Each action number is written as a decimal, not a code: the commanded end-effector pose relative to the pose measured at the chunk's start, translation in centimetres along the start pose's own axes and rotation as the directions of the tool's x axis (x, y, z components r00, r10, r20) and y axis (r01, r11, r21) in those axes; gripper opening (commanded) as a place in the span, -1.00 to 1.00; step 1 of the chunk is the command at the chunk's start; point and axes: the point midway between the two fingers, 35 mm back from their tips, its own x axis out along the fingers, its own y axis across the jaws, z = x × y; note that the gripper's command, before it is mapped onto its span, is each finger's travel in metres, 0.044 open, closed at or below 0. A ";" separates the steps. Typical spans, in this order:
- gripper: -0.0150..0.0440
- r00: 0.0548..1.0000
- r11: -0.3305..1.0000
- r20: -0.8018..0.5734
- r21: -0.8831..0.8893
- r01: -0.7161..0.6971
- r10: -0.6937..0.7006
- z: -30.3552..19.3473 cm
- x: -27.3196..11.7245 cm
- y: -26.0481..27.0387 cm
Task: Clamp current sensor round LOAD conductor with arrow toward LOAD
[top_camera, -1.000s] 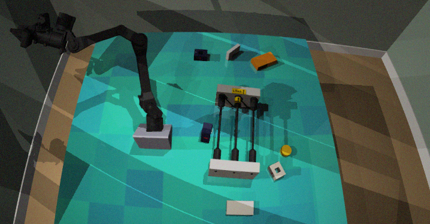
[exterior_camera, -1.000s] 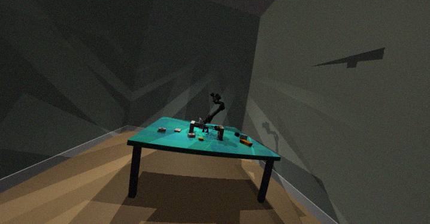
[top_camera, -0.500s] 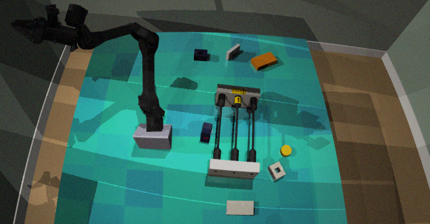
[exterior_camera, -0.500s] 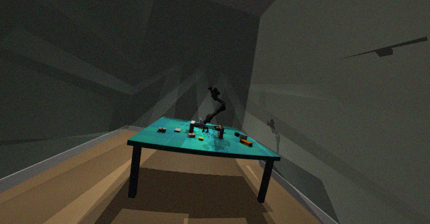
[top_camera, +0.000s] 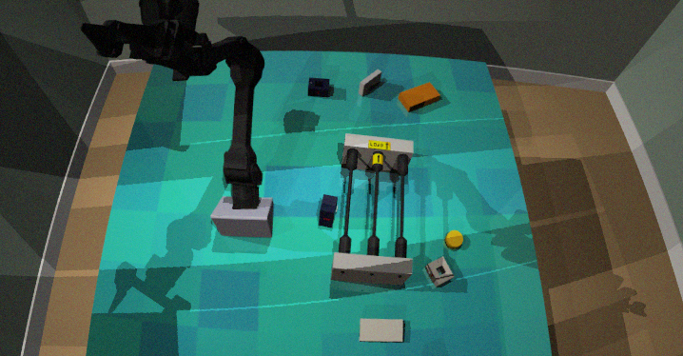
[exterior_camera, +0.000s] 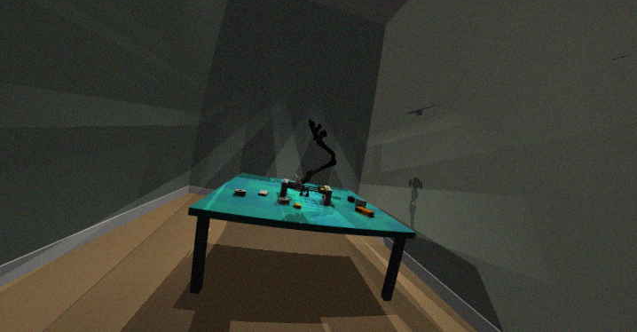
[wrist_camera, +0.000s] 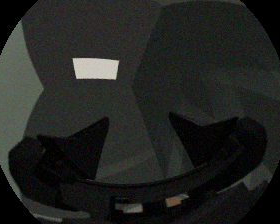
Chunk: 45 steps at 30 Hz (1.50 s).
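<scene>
The dark blue sensor (top_camera: 327,210) (exterior_camera: 303,193) stands on the table just left of the conductors in the top view, with a small red mark on its near face. It looks open, but its jaws are too small to read clearly. Three dark conductors run between two pale blocks. The middle conductor (top_camera: 375,201) has a yellow tag (top_camera: 378,158), with a yellow LOAD label (top_camera: 379,145) on the back block (top_camera: 351,139) (exterior_camera: 327,196). My gripper (wrist_camera: 139,117) (exterior_camera: 310,122) is open and empty, raised high at the upper left in the top view, far from the sensor.
A dark block (top_camera: 319,87), a pale plate (top_camera: 370,83) and an orange block (top_camera: 419,96) (exterior_camera: 364,211) are at the back. A yellow disc (top_camera: 453,239) and a pale piece with a hole (top_camera: 433,278) are right of the front block (top_camera: 370,267). A white block (top_camera: 380,329) lies in front.
</scene>
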 end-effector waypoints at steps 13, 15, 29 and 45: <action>1.00 0.776 0.761 0.053 0.164 -0.628 0.629 3.2 -14.9 23.2; 1.00 0.716 0.698 0.066 0.177 -0.694 0.695 3.7 -17.8 25.2; 1.00 0.138 0.098 0.169 0.227 -0.969 0.976 6.3 -40.8 31.0; 1.00 -0.424 -0.469 0.247 0.166 -0.867 0.871 6.4 -58.9 24.5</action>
